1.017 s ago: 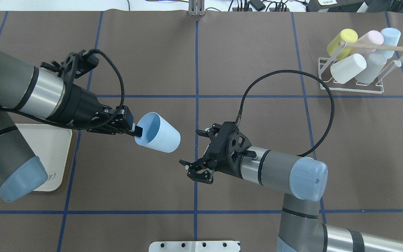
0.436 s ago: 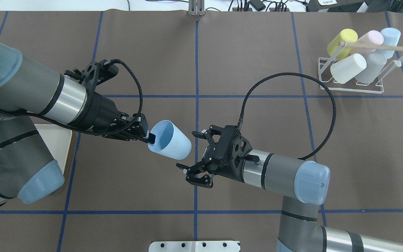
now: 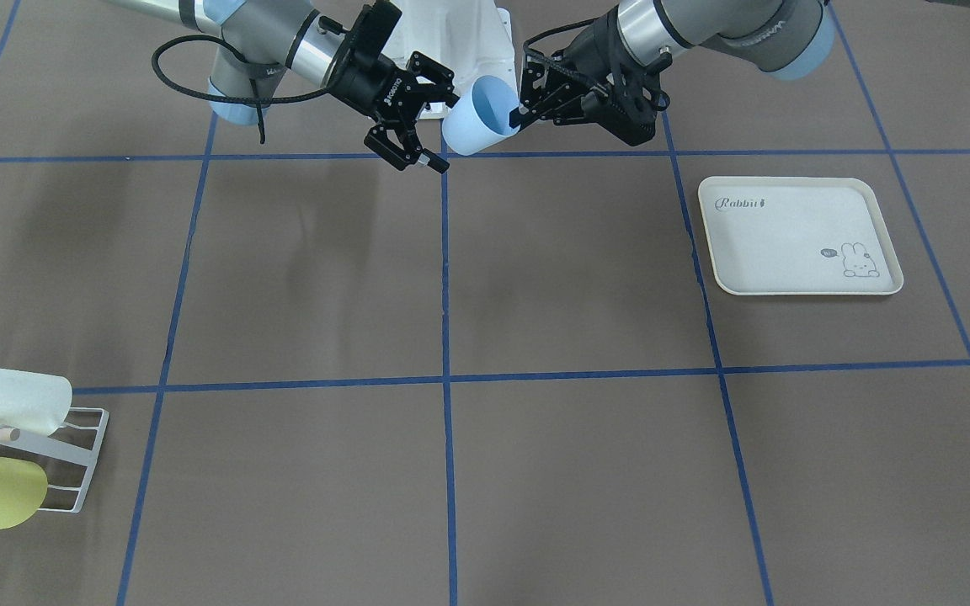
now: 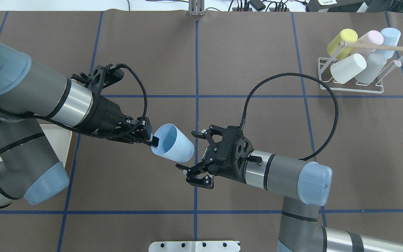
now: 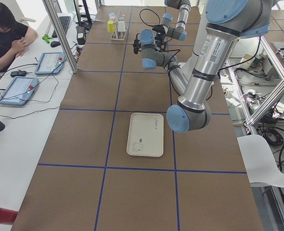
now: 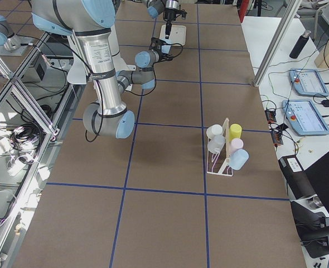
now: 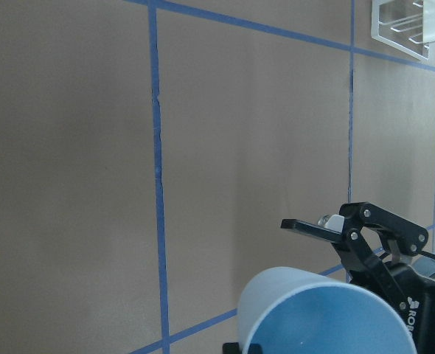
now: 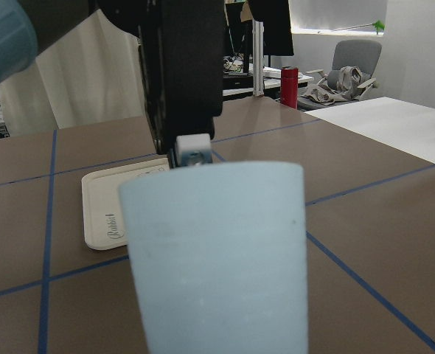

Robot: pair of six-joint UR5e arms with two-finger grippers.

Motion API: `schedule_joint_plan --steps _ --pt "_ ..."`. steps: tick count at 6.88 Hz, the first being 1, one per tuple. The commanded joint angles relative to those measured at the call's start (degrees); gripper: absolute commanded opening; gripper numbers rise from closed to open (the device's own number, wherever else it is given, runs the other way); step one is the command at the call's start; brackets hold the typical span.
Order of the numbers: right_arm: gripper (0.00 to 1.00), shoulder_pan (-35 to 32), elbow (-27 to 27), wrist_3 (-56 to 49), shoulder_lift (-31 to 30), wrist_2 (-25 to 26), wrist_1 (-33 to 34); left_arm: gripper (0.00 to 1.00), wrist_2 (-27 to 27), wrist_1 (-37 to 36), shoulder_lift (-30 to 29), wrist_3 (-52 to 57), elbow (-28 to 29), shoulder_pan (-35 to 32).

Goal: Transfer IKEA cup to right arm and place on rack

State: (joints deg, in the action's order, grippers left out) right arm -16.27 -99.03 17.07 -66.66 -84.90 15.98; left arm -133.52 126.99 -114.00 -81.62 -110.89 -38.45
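Now the left end effector point(image 4: 154, 141) pinches the rim of the blue cup point(image 4: 173, 144) and holds it up in the air over the middle of the bench point(image 4: 257, 52). Compared with a second ago, the cup is a little nearer to the right end effector point(image 4: 186, 150). That one has its fingers wide open, and the cup's bottom pokes in between them. So the pass looks almost ready: the right side needs to squeeze first. The rack point(image 4: 353, 91) is still far away.
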Motion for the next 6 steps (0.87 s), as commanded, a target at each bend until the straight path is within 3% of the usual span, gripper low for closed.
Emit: schedule_joint_plan --steps 1,3,6 --pt "0.99 0.5 1.1 -2.2 0.0 0.1 -3.5 0.0 -0.2 8.4 0.5 0.1 3.6 0.0" --pt "0.99 0.5 1.6 -2.2 0.1 0.1 -4.4 0.0 -5.7 10.5 0.8 0.1 3.6 -0.4" --pt "0.99 0.8 1.6 -2.1 0.1 0.1 -4.6 0.0 -6.3 11.0 0.9 0.0 3.9 -0.3"
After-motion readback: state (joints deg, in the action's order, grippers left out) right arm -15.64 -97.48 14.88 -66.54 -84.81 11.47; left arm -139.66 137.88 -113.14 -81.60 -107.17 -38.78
